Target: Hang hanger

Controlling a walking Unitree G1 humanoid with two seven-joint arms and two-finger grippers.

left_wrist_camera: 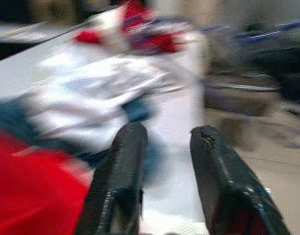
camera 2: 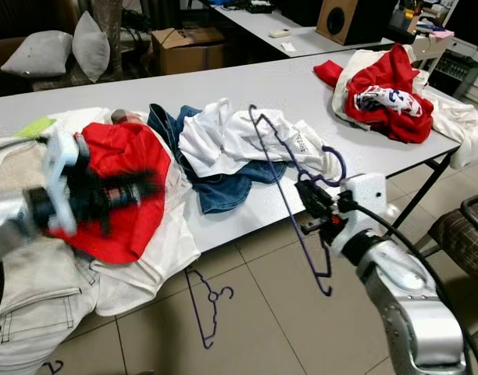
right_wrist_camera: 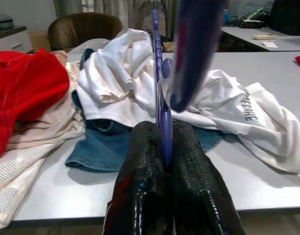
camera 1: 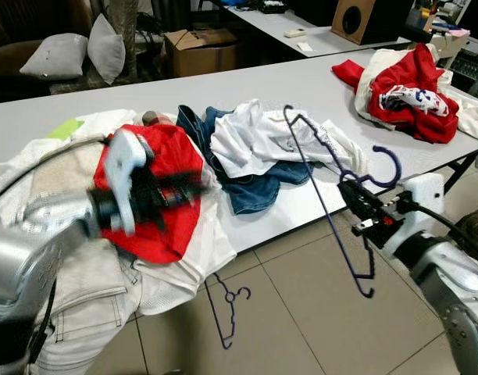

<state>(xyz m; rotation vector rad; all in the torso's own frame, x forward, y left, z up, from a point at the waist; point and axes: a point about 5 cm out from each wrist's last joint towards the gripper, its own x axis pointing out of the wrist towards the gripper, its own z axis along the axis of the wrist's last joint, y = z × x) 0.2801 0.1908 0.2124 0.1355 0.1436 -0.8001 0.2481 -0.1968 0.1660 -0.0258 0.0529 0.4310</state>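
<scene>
My right gripper (camera 1: 353, 193) is shut on a purple wire hanger (camera 1: 325, 205), gripping it just below the hook. The hanger hangs tilted in front of the table's near edge, its hook (camera 2: 337, 167) pointing right. In the right wrist view the fingers (right_wrist_camera: 140, 161) pinch the wire (right_wrist_camera: 158, 73) between them. My left gripper (camera 1: 176, 187), blurred by motion, is over a red garment (camera 1: 157, 230) on the left clothes heap. Its fingers (left_wrist_camera: 123, 161) stand open with nothing between them.
A second purple hanger (camera 1: 223, 308) lies on the tiled floor below the table (camera 1: 301, 78). Jeans (camera 1: 251, 191) and a white shirt (camera 1: 255, 137) lie mid-table. Another red-and-white pile (camera 1: 407, 94) sits at the far right. A chair (camera 2: 465, 234) stands to my right.
</scene>
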